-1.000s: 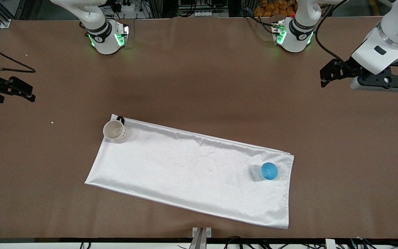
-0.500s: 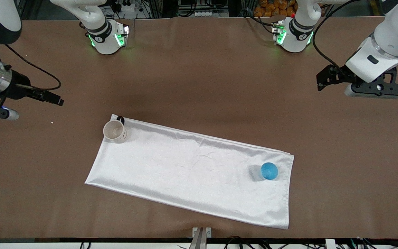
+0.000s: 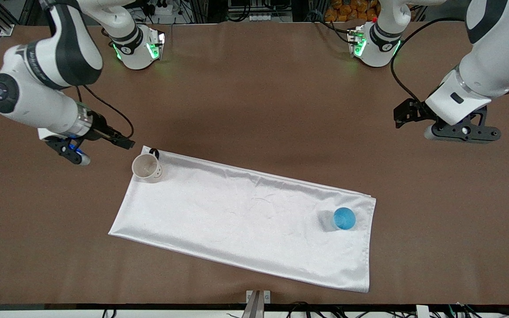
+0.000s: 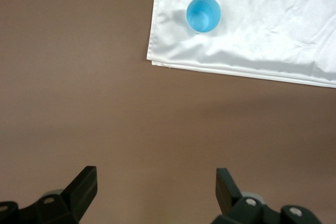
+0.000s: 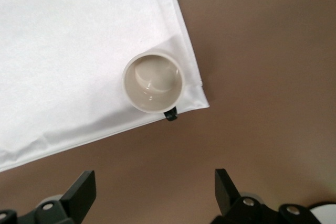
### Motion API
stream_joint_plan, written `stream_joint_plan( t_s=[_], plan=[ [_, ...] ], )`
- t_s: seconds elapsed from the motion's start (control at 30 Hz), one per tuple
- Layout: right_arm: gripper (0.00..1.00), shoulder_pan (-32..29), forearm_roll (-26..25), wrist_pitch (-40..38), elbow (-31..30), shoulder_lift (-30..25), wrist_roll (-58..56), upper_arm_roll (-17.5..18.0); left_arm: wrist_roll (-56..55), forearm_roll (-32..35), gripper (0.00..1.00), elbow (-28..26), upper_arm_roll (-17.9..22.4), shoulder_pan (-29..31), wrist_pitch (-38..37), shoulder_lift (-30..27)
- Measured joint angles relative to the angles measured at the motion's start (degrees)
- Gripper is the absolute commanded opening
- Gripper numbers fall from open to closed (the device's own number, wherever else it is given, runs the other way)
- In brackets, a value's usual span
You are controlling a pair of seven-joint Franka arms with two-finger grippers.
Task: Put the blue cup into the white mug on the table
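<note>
The blue cup [image 3: 344, 218] stands upright on a white cloth near the left arm's end; it also shows in the left wrist view [image 4: 203, 14]. The white mug [image 3: 147, 168] stands upright and empty on the cloth's corner toward the right arm's end, its dark handle pointing toward the robots; it also shows in the right wrist view [image 5: 153, 81]. My left gripper [image 3: 462, 131] [image 4: 156, 182] is open and empty over bare table [image 3: 254, 110], apart from the cup. My right gripper [image 3: 70, 150] [image 5: 155, 187] is open and empty over bare table beside the mug.
The white satin cloth [image 3: 245, 221] lies slanted across the middle of the brown table, slightly wrinkled. The two arm bases [image 3: 137, 48] [image 3: 376, 46] stand along the table's edge farthest from the front camera. A metal bracket [image 3: 257, 300] sits at the nearest edge.
The right arm has swung in from the table's end to just beside the mug. The left gripper has moved lower in the front view, closer to the cloth. Cup and mug have not moved.
</note>
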Motion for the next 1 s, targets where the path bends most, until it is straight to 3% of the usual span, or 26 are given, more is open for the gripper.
stream_joint_plan(
  t_s=[0.17,0.33,0.7,1.0],
  plan=[
    [1.0,2.6,0.0,7.33,-5.43,1.37,2.53,0.04,0.0,0.0,1.0,-0.03,-0.6,-0.1,1.9,1.52],
    [1.0,3.12,0.01,9.69,-8.41,2.18,2.68,0.23,0.0,0.0,1.0,-0.05,-0.91,-0.34,3.84,3.1],
    [1.0,3.64,0.01,13.2,-11.39,3.97,2.69,0.71,0.0,0.0,1.0,-0.13,-0.95,-2.25,8.43,7.59],
    [1.0,4.2,0.01,20.88,-12.04,10.09,2.71,0.93,0.0,0.1,1.0,-0.13,-0.96,-3.29,12.1,10.76]
  ],
)
